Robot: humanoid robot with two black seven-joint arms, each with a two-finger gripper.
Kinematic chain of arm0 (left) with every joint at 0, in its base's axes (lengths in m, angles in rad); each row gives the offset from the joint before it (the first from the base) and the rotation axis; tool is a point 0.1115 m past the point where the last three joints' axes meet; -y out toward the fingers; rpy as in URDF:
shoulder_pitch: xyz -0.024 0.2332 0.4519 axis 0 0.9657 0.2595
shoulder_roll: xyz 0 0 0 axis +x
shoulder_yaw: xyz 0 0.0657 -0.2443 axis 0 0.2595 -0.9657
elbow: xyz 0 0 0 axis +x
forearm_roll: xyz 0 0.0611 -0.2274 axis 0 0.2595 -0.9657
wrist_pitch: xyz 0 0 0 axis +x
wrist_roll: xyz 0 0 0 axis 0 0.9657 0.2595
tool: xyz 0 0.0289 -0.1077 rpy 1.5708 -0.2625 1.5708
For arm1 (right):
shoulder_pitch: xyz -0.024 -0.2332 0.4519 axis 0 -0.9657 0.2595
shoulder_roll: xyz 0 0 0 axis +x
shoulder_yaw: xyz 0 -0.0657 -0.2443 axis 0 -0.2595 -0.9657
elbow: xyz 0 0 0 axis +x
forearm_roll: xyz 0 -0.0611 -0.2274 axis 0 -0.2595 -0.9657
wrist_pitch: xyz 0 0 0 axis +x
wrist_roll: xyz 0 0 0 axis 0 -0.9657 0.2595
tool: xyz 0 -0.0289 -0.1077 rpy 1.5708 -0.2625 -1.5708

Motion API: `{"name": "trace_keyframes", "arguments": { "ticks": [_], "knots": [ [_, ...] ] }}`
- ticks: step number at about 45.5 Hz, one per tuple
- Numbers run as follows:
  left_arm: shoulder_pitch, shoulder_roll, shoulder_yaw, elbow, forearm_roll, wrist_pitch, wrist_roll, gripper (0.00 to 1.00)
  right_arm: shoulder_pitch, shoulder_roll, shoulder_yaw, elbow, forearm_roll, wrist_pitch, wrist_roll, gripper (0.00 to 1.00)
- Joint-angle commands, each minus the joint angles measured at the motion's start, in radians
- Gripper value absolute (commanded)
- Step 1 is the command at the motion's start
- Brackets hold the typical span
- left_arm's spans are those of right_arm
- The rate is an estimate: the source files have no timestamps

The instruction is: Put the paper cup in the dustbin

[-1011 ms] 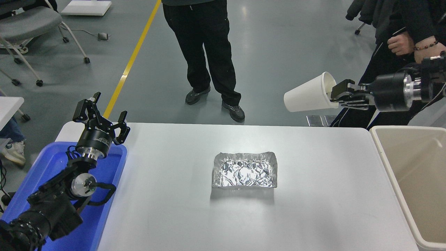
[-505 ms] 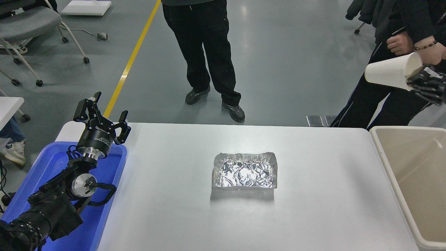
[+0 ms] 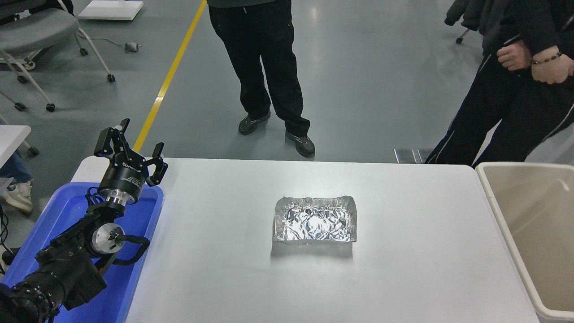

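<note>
The paper cup is out of view. The right arm and its gripper are out of view too. The dustbin (image 3: 529, 233), a large beige bin with smooth inner walls, stands against the table's right edge, cut off by the picture's right side. What shows of its inside holds nothing. My left gripper (image 3: 130, 148) is open and empty, parked at the lower left above the blue tub.
A crinkled silver foil tray (image 3: 315, 219) sits in the middle of the white table (image 3: 403, 269). A bright blue plastic tub (image 3: 134, 251) stands at the table's left edge. One person stands at the far side (image 3: 262, 67), another at the far right (image 3: 515, 103).
The right gripper carried the paper cup to the right and upward, then left the picture at the right edge with it. The left arm has not moved.
</note>
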Motion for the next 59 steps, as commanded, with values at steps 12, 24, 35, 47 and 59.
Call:
{"name": "trace_keyframes", "arguments": {
  "ticks": [12,24,35,47,59],
  "knots": [
    [0.000,0.000,0.000,0.000,0.000,0.000,0.000,1.00,-0.173,0.149,0.069,-0.085,0.009,-0.341,-0.176,0.00],
    [0.000,0.000,0.000,0.000,0.000,0.000,0.000,1.00,-0.284,0.238,0.078,-0.086,0.011,-0.361,-0.176,0.00],
    [0.000,0.000,0.000,0.000,0.000,0.000,0.000,1.00,-0.328,0.314,0.092,-0.086,0.009,-0.375,-0.176,0.00],
    [0.000,0.000,0.000,0.000,0.000,0.000,0.000,1.00,-0.357,0.375,0.141,-0.086,0.009,-0.404,-0.177,0.00],
    [0.000,0.000,0.000,0.000,0.000,0.000,0.000,1.00,-0.367,0.373,0.143,-0.085,0.011,-0.404,-0.177,0.00]
  ]
}}
